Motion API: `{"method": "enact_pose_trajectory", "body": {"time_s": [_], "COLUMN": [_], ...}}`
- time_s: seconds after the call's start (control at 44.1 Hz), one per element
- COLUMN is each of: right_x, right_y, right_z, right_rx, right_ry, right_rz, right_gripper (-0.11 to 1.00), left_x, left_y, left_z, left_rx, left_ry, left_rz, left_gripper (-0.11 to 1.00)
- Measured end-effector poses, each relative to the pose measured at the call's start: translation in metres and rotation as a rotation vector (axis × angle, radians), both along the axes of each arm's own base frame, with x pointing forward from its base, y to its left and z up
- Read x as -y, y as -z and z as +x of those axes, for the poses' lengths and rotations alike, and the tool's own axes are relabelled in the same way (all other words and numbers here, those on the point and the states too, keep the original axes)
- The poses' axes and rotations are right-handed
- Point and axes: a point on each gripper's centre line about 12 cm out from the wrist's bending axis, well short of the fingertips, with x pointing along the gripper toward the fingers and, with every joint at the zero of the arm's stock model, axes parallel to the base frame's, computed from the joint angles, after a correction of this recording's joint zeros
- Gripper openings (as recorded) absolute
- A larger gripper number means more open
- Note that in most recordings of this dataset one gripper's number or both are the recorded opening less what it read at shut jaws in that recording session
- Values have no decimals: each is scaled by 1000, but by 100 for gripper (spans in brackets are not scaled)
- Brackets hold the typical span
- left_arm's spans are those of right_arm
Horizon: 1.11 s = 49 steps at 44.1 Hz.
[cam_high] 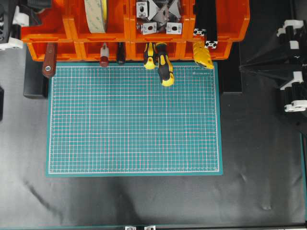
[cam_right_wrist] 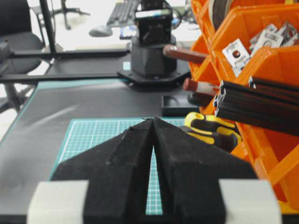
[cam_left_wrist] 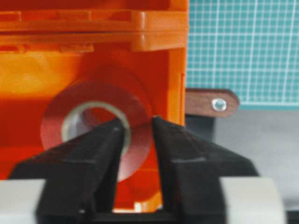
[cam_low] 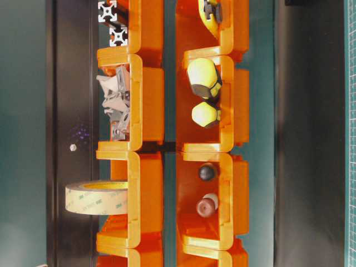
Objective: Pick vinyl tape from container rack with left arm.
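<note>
The vinyl tape (cam_left_wrist: 93,92), a glossy red roll with a whitish inner ring, lies flat inside an end bin of the orange container rack (cam_left_wrist: 93,60). My left gripper (cam_left_wrist: 138,122) reaches into that bin. One finger is in the roll's hole and the other is against its outer edge, closed on the roll's wall. In the overhead view the rack (cam_high: 72,28) runs along the top; the left arm (cam_high: 31,9) shows only at the top left corner and the tape is hidden. My right gripper (cam_right_wrist: 153,119) is shut and empty, off the mat's right side (cam_high: 242,67).
A cream tape roll (cam_high: 96,14) stands in the neighbouring bin. Yellow-black screwdriver handles (cam_high: 163,64), a wooden handle (cam_high: 49,60) and other tool handles stick out of the lower bins over the green cutting mat (cam_high: 134,120). Metal brackets (cam_high: 158,17) and black extrusions (cam_high: 205,24) fill other bins.
</note>
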Motion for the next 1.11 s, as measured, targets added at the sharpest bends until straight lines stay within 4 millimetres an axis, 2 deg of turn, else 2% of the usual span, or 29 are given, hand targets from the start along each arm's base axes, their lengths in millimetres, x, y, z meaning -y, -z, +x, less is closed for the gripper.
{"method": "enact_pose_trajectory", "body": {"time_s": [0.136,0.204,0.295,0.499,0.68,0.861,1.02,1.111], "right_x": [0,0,-1,-1,-1,-1,-1,-1], "right_y": [-6,-10,-12,-15,-14,-15,-15,-15], "right_z": [-3,-4,-6,-9,-9,-10,-10,-10], "right_rx": [25,35,40,29,21,25,25,25], "right_ry": [-1,-2,-3,-3,-3,-3,-3,-3], "right_rz": [2,2,2,2,0,-1,0,0], "right_gripper": [-1,-1,-1,-1,-1,-1,-1,-1], "left_x": [0,0,1,10,44,89,132,154], "left_y": [-4,-14,-33,-90,-124,-118,-98,-78], "left_z": [1,0,-3,-10,3,24,46,62], "left_rx": [3,21,43,124,227,243,291,325], "left_ry": [27,27,23,6,62,120,170,207], "left_rz": [10,17,20,23,-5,-75,-137,-162], "left_gripper": [17,17,17,17,17,17,17,17]}}
